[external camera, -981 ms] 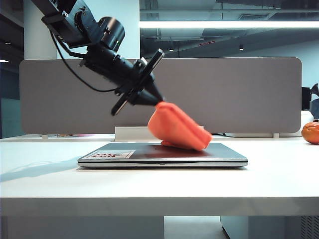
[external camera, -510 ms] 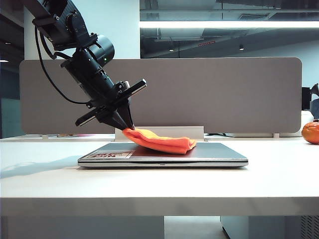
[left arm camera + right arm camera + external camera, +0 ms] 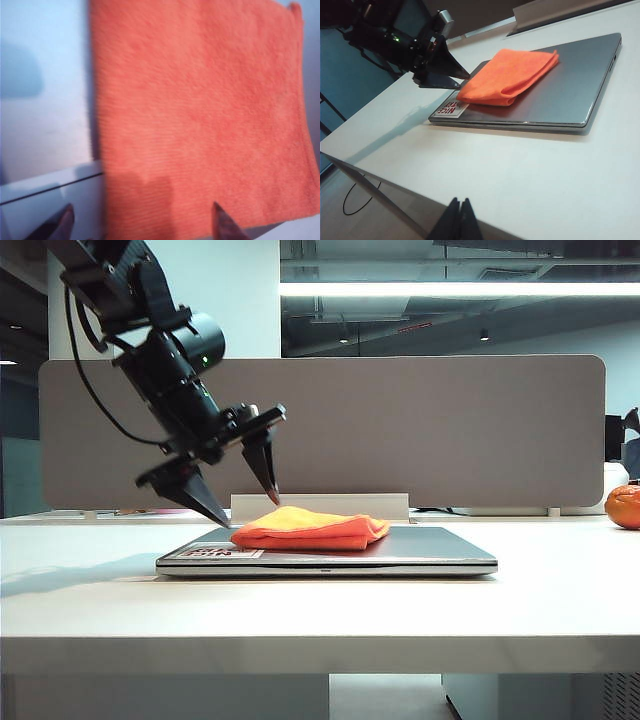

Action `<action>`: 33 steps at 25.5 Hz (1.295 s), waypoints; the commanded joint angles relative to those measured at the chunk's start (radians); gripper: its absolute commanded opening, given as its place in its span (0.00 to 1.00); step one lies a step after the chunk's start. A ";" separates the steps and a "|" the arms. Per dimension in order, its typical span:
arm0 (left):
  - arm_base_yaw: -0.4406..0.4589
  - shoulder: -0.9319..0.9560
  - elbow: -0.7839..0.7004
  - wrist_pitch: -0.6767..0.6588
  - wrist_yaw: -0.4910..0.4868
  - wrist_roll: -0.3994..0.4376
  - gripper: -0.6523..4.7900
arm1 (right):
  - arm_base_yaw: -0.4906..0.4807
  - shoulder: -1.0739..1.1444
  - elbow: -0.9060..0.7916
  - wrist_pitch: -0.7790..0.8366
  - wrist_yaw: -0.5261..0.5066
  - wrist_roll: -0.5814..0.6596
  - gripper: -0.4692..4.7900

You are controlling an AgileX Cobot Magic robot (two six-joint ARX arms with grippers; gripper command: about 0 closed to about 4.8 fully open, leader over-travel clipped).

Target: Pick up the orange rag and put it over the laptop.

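The orange rag (image 3: 310, 529) is laid folded and flat on the closed lid of the laptop (image 3: 430, 550), towards the end bearing the white-and-red sticker (image 3: 216, 552). The laptop is set on the white table (image 3: 320, 615). The left gripper (image 3: 238, 495) is held just above the rag's near edge, angled downward, with its fingers spread wide and nothing pinched between them. The right gripper (image 3: 458, 222) is seen low at the table's edge, well apart from the laptop, its fingers pressed together. An orange fruit (image 3: 623, 506) is seen at the table's far right.
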 commanded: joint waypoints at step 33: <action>0.071 -0.576 -0.209 -0.047 -0.177 0.241 0.11 | -0.003 0.001 -0.004 -0.066 0.604 -0.277 0.08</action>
